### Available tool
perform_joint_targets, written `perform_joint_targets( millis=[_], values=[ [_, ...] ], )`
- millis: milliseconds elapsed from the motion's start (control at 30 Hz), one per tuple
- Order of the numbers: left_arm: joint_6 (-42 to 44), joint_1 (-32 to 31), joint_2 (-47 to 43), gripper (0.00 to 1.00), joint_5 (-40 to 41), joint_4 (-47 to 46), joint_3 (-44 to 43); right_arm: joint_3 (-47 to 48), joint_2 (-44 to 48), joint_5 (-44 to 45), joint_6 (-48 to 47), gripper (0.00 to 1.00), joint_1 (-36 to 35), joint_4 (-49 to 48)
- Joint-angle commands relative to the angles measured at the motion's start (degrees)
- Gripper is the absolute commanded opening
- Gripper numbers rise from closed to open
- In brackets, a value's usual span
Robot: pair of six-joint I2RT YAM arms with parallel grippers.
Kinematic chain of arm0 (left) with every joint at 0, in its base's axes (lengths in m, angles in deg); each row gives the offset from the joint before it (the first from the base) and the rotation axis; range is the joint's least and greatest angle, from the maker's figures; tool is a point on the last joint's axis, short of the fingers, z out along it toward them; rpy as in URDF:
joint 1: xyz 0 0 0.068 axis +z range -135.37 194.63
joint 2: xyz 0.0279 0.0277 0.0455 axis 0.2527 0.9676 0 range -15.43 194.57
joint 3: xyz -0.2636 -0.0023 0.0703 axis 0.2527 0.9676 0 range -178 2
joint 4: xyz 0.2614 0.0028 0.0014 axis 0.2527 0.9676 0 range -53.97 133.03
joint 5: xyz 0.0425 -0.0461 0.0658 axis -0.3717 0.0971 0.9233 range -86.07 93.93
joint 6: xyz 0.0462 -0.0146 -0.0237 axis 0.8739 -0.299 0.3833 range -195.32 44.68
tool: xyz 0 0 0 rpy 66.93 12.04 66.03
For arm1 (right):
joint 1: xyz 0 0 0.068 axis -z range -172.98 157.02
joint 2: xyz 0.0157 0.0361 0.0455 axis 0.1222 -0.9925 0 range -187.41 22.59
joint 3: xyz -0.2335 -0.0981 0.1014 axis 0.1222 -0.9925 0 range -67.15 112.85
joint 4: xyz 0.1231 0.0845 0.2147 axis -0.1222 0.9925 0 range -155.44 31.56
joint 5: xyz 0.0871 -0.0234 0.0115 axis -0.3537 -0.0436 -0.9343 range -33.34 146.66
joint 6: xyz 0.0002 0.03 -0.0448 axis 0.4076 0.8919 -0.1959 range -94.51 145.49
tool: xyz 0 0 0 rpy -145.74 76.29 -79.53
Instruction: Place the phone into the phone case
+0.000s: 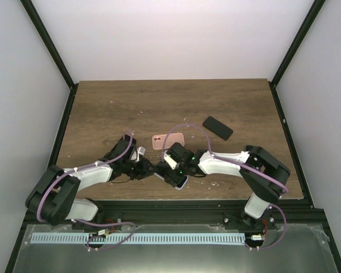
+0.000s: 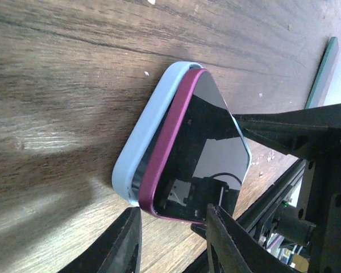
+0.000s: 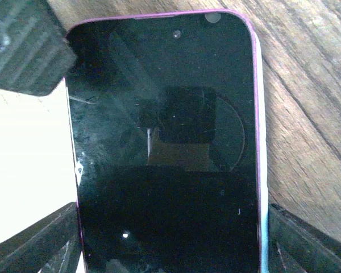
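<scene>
The black-glass, magenta-rimmed phone [image 2: 199, 148] lay half-seated in the pale blue case [image 2: 142, 142] at the near edge of the wooden table [image 2: 57, 85], one side raised. The left hand [image 2: 173, 213] sat part-closed around its corner and the right hand [image 3: 170, 227] spread wide astride it. Whether either gripped, I couldn't tell. Next, I reckoned: press that side home.

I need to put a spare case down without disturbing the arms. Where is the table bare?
Bare: the far strip of table beyond the pink piece and black phone, and the far left corner. Crowded: near centre, where the left gripper and right gripper meet at the purple-edged phone.
</scene>
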Motion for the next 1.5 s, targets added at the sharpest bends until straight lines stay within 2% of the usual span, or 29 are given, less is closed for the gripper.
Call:
perform_joint_targets(
  millis=[0,133,333,433,667,933,1467],
  values=[
    [1.6,-0.2,1.0,0.32,0.9,-0.4,-1.7,-0.2,1.4,-4.2,0.5,0.81,0.3,0.0],
    [4.1,-0.1,1.2,0.29,3.1,2.9,-3.8,0.7,0.2,-5.9,3.2,0.7,0.3,-0.3],
    [6.1,1.5,-0.9,0.29,5.0,9.2,-5.9,1.9,-2.1,-6.1,12.1,0.7,0.2,-2.0],
    [6.1,2.3,-2.8,0.35,5.5,9.9,-5.7,1.7,-2.8,-6.0,16.9,0.68,-0.5,-3.4],
    [7.3,2.2,-2.5,0.4,5.0,10.7,-6.3,3.2,-3.9,-2.2,23.7,0.81,-3.1,-1.7],
    [7.7,2.3,-2.9,0.37,3.9,10.3,-6.5,3.8,-1.7,-3.2,22.6,0.91,-3.1,-0.5],
    [8.1,2.2,-0.2,0.35,4.7,7.7,-5.2,3.8,-4.3,-2.4,20.7,0.91,-3.1,-0.6]
  ],
)
